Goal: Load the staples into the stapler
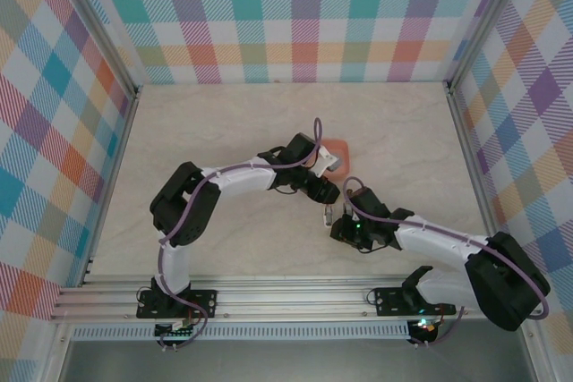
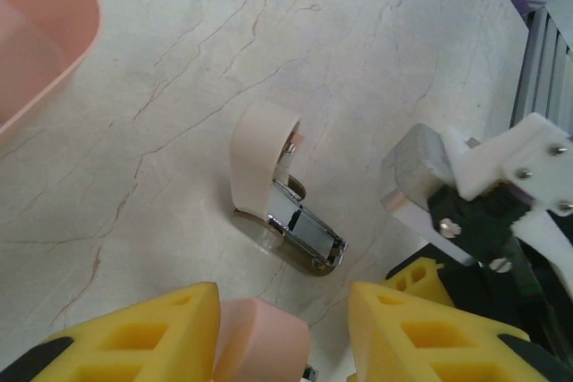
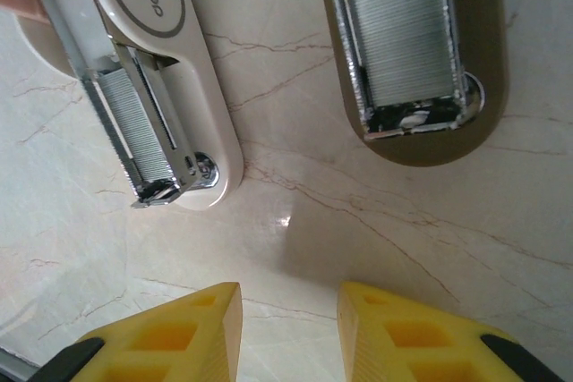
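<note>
An opened stapler [image 2: 295, 225] lies on the table, its pink cover [image 2: 260, 149] upright and its metal channel bare. In the right wrist view that channel [image 3: 398, 24] holds a ribbed grey row of staples. A second stapler-like piece [image 3: 152, 105] with a cream base and its own ribbed row lies left of it. Its pink end [image 2: 260, 342] sits between the fingers of my left gripper [image 2: 282, 301], against one finger, with a gap to the other. My right gripper [image 3: 288, 301] is open over bare table just short of both, nothing in it.
The coral-pink tray [image 1: 338, 151] stands just behind the grippers, and its corner [image 2: 36, 33] shows in the left wrist view. My two grippers [image 1: 327, 203] are close together mid-table. Checked walls and metal rails [image 2: 542, 69] ring the table.
</note>
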`<state>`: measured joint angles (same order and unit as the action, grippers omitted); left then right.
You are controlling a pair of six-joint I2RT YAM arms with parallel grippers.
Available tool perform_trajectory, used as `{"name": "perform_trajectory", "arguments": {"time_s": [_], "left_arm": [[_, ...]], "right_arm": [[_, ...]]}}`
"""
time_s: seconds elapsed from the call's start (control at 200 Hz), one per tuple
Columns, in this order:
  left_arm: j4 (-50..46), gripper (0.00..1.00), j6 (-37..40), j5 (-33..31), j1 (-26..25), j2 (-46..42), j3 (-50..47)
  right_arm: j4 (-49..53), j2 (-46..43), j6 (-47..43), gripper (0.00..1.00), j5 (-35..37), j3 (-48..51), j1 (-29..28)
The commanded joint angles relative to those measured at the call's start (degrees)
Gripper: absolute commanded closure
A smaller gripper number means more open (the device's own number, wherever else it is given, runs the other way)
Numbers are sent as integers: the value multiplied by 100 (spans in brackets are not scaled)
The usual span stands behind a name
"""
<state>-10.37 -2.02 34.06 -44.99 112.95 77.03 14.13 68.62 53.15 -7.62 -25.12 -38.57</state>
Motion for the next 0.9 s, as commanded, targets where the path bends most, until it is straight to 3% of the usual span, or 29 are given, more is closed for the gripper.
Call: {"name": "perform_trajectory", "arguments": {"time_s": [0.0,0.9], "left_arm": [[-111,58,313,162,-152,-205,-38],[-389,65,658,250,-369,-327,-447]], "right_arm": [[-111,85,-41,66,-42,-170,25],[-261,351,-48,71,161,-150,29]]}}
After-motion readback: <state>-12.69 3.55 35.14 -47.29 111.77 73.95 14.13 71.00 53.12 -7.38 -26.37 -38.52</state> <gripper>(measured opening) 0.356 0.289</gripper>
